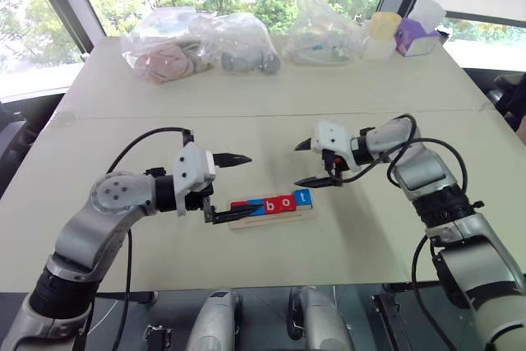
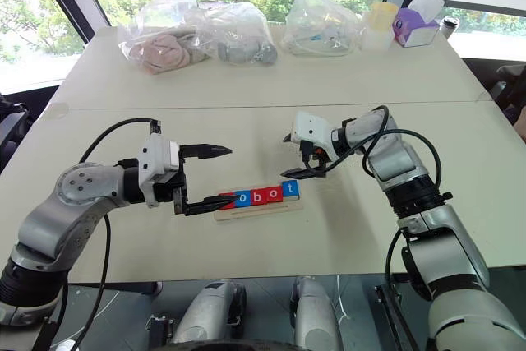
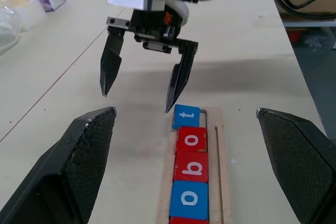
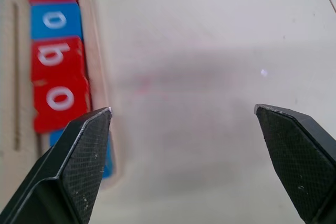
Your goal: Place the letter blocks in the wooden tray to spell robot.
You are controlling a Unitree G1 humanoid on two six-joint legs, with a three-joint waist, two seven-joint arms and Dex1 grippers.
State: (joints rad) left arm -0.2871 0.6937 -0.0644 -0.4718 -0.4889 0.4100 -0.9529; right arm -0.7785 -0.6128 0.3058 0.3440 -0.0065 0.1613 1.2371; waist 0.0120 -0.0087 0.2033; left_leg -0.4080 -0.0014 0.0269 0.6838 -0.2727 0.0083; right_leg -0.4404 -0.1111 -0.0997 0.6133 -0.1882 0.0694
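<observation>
Pale table (image 1: 370,228): wooden tray (image 1: 271,218) near front, plastic bags (image 1: 197,43) at back.

The wooden tray (image 3: 222,145) is pale, matt bare wood. The letter blocks (image 3: 191,158) look like smooth painted tiles – red or blue, slightly glossy. At twelve o'clock lie crinkled clear plastic bags (image 1: 197,43) – shiny – on the matt cream table (image 1: 271,96).
</observation>
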